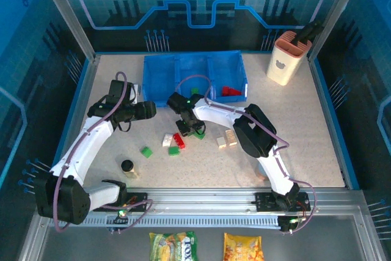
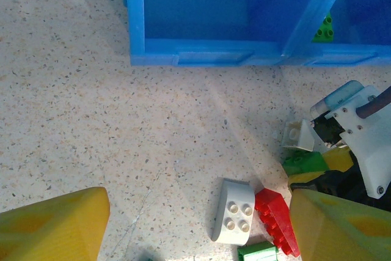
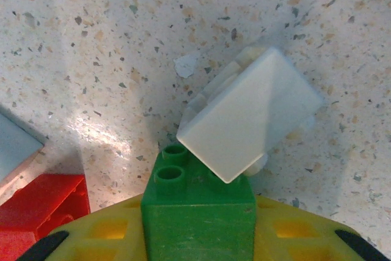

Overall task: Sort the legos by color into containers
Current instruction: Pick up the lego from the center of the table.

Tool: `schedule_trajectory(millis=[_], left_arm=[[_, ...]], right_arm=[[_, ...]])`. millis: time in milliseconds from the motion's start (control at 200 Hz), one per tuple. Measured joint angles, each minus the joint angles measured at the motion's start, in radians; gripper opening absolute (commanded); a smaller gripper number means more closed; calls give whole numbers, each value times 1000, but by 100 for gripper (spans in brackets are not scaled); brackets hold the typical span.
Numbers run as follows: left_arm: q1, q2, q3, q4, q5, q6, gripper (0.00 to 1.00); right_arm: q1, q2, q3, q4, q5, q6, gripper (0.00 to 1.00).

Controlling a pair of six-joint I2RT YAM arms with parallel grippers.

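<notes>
The speckled table [image 1: 305,151] is the biggest thing here. At its far side sits the blue tray [image 1: 195,57] with three compartments in a row. A red brick in the tray [image 1: 230,91] lies in the right one and a green brick in the tray [image 2: 324,27] in the middle one.

The left gripper [image 1: 149,110] hovers just in front of the tray. Its yellow fingers are spread wide with nothing between them.

The right gripper [image 1: 192,128] is down among the loose pile near the table's middle. From its own camera, the jaws are closing on a green brick [image 3: 197,218], set between the yellow pads and resting on the table. A white brick [image 3: 250,114] lies tilted right beside it, one corner overlapping the green one's studded end. A loose red brick [image 3: 36,209] sits just to the side.

More pieces lie scattered nearby, including a lone green brick [image 1: 146,151] and two cream bricks [image 1: 226,140].

To my eye this is the pick-up step for a green piece, with much of the sorting not yet done. The next move probably calls for a clean lift that doesn't drag the white brick along. The green piece belongs in the middle compartment, where the other green one sits.
</notes>
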Motion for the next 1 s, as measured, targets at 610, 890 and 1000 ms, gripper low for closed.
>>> schedule_trajectory(millis=[610,890,1000], left_arm=[[0,19,0,0,0,0,77],[0,20,0,0,1,0,77],[0,20,0,0,1,0,78]], right_arm=[[0,-86,13,-19,34,-1,34],[-26,-99,83,-50,52,-13,34],[-56,-99,127,-55,55,-21,35]])
